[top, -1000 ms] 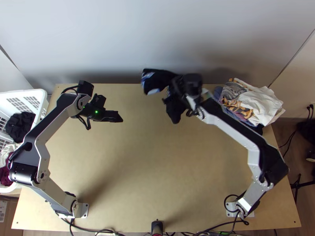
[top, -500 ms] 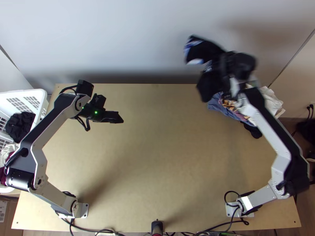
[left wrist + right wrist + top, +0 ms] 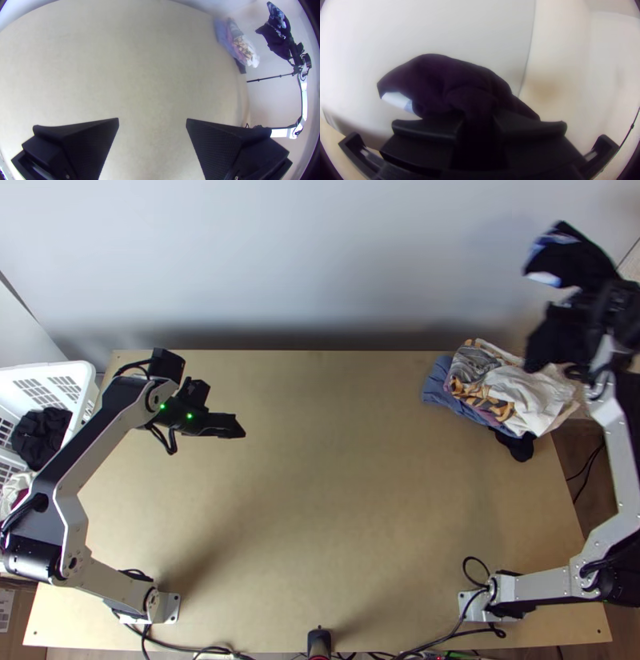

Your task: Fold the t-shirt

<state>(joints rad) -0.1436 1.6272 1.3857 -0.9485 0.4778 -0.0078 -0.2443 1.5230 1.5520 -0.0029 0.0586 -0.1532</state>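
High at the far right of the top view, my right gripper holds the dark t-shirt, bunched, with a blue and white patch at one end. In the right wrist view the shirt bulges out between the fingers of my right gripper, which are shut on it. The left wrist view shows the shirt hanging in the air, off the table. My left gripper is over the table's left part, far from the shirt; seen from its wrist, my left gripper is open with nothing between its fingers.
A pile of folded clothes lies at the table's far right corner, left of the held shirt in the top view. A white basket with clothes stands beyond the left edge. The wall is behind the table.
My right gripper has carried the shirt from above the table's back middle, past the clothes pile, to the far right. The left arm has shifted only slightly, toward the left and nearer the bases.
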